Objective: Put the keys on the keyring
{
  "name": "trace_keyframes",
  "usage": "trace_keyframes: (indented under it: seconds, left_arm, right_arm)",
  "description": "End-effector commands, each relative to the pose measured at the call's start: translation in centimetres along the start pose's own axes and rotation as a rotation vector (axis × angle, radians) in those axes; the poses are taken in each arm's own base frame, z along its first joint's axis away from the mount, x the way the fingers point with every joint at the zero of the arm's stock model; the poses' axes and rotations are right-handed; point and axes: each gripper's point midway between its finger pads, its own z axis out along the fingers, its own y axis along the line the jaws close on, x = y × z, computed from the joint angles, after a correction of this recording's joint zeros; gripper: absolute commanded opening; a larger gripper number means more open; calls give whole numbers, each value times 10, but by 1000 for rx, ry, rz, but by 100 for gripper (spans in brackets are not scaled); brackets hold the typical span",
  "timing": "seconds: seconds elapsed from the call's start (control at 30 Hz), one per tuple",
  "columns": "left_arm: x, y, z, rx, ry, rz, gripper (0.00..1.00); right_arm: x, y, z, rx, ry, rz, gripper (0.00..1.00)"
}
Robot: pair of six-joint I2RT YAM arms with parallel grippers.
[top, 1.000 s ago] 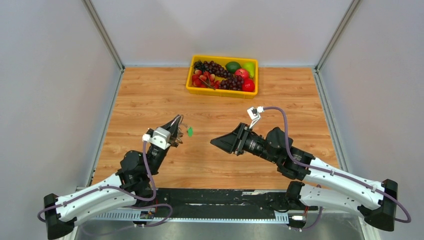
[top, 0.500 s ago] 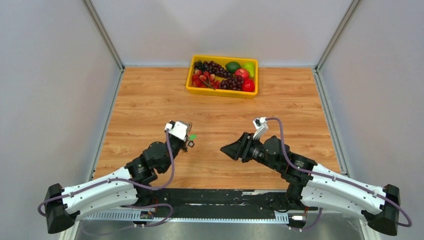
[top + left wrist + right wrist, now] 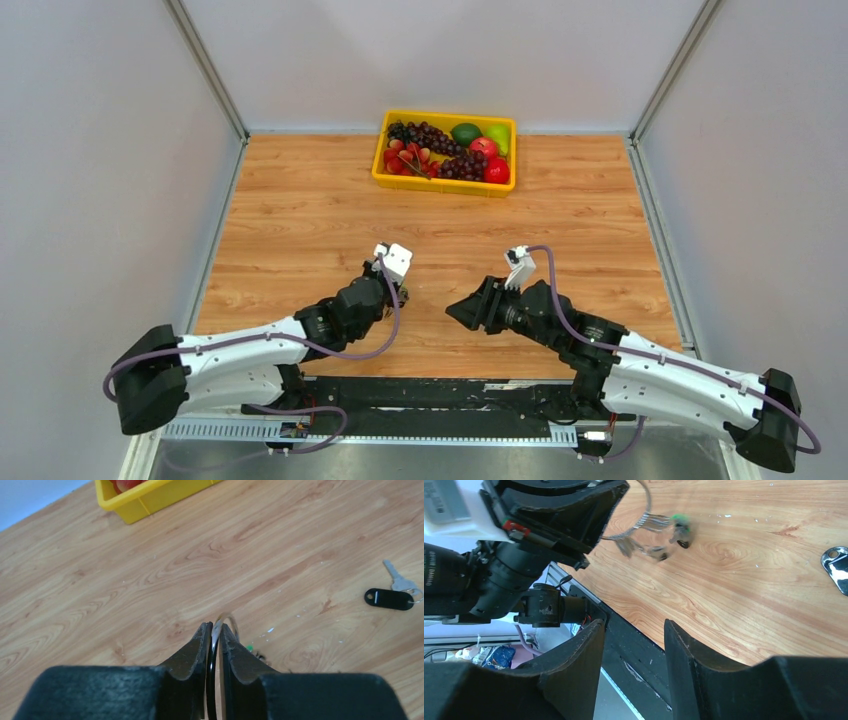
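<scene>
My left gripper [image 3: 216, 626] is shut on the silver keyring [image 3: 226, 622] and holds it on edge above the table. In the right wrist view the keyring [image 3: 645, 507] hangs from it at the top, carrying a green-headed key [image 3: 679, 520] and black-headed keys [image 3: 663, 555], blurred. A loose silver key on a black tag [image 3: 394, 599] lies on the table to the right; the tag's end shows in the right wrist view [image 3: 837, 569]. My right gripper [image 3: 634, 625] is open and empty, facing the left gripper [image 3: 402, 292] from a short gap [image 3: 455, 310].
A yellow basket [image 3: 440, 185] of fruit stands at the back middle of the wooden table and shows in the left wrist view [image 3: 145, 502]. The table's black near edge [image 3: 634, 640] lies just below my right gripper.
My left arm has swung right and toward the near edge with the keyring in its grip. My right gripper has drawn back and down a little, so the two now face each other closely.
</scene>
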Motion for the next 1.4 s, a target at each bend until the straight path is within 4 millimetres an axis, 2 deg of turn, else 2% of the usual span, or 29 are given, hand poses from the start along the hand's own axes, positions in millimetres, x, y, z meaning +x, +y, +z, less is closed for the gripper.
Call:
trace_keyframes:
  seconds: [0.0, 0.1, 0.2, 0.33, 0.4, 0.6, 0.77, 0.8, 0.83, 0.93, 0.97, 1.0, 1.03, 1.07, 1.1, 1.17, 1.23, 1.37]
  left_arm:
    - [-24, -13, 19, -1, -59, -61, 21]
    - [-23, -21, 30, 1, -51, -52, 25]
    - [-11, -29, 44, 13, -14, -31, 28]
    - [-11, -32, 59, 10, -4, -35, 36]
    - [-18, -31, 62, 8, -16, -38, 40]
    - [-58, -30, 60, 29, -72, -45, 50]
    - [-80, -26, 44, 66, -90, -89, 58]
    - [-79, -24, 40, 67, -76, -86, 58]
    - [-86, -21, 35, 69, -90, -106, 59]
    - [-87, -11, 19, 63, -77, -128, 61]
    - [-95, -6, 11, 60, -94, -158, 63]
    - [-91, -3, 7, 58, -76, -158, 68]
    - [-96, 2, -1, 56, -89, -185, 70]
    - [-91, 5, -5, 53, -62, -181, 73]
    - [-97, 9, -12, 54, -69, -206, 74]
    - [-87, 15, -23, 50, -16, -203, 75]
    - [-87, 21, -34, 49, -6, -228, 77]
    - [-93, 38, -60, 40, -24, -277, 79]
  right_arm:
    - [-1, 1, -4, -19, -19, 7, 51]
    - [-1, -3, -5, -17, -24, 8, 51]
    - [-1, -5, -7, -17, -29, 10, 51]
    - [-1, -9, -9, -8, -38, 7, 53]
    - [-1, -12, -10, 6, -43, 2, 55]
    - [-8, -24, -12, 59, -78, -27, 59]
    - [-17, -33, -14, 121, -109, -100, 61]
    - [-19, -35, -13, 136, -112, -122, 61]
    - [-19, -37, -12, 149, -109, -144, 62]
    - [-19, -40, -6, 180, -85, -226, 62]
    - [-17, -38, -2, 181, -62, -259, 62]
    - [-15, -38, 2, 186, -32, -296, 62]
    - [-12, -35, 8, 183, 2, -333, 61]
    - [-5, -36, 15, 192, 51, -372, 60]
    - [-2, -33, 22, 190, 83, -397, 60]
    - [3, -27, 33, 183, 131, -419, 59]
    - [7, -20, 46, 167, 159, -433, 58]
    - [14, 0, 69, 108, 181, -440, 55]
